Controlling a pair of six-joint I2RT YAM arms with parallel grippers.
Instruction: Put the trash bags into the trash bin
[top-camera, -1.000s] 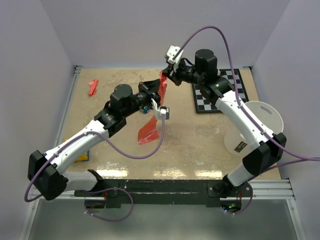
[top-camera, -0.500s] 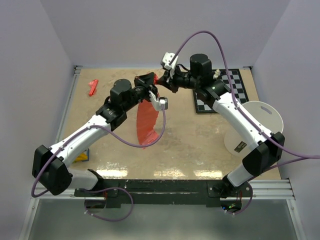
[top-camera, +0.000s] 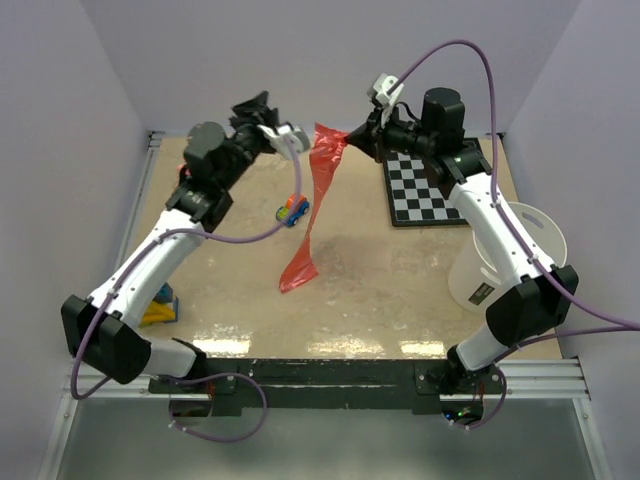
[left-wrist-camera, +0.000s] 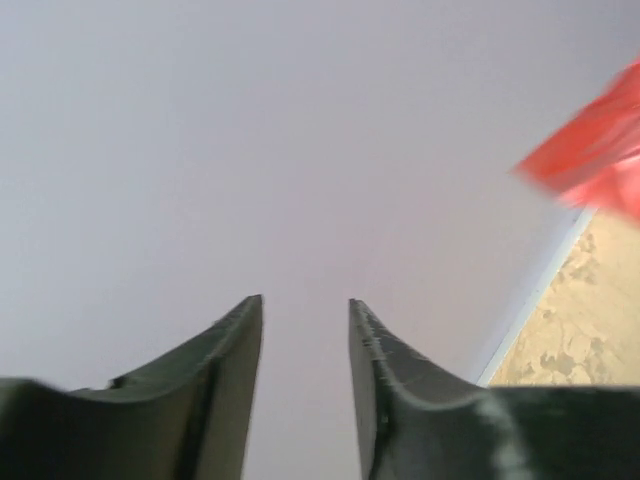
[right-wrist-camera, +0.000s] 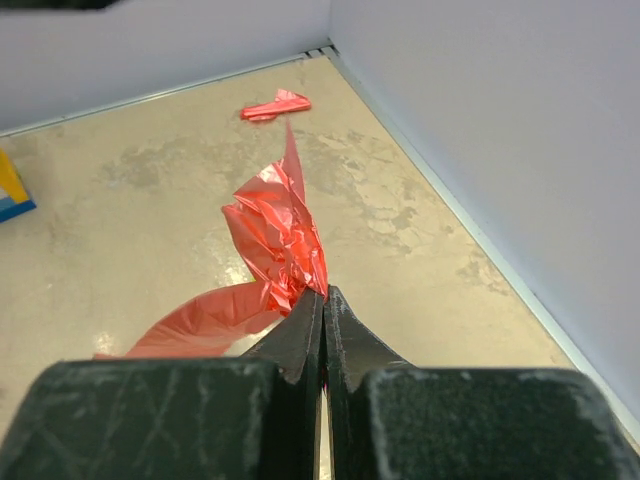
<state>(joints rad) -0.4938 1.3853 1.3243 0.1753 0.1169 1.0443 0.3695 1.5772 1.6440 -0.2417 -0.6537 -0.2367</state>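
Right hand (top-camera: 350, 136) is clamped shut on the top end of the trash bag (top-camera: 318, 190), held high, well left of the trash bin (top-camera: 552, 228). I note the red film hangs as one long strip, its lower end touching the bench (top-camera: 380, 290). Left hand (top-camera: 255, 106), farther left of the bin, has its jaws apart and grips nothing. The bin stands partly behind my right arm.

The trash bag (top-camera: 313, 205) is thin, crinkly, glossy red plastic film. The desk (top-camera: 380, 290) looks like mottled, polished stone, and the trash bin (top-camera: 552, 232) is smooth white plastic.
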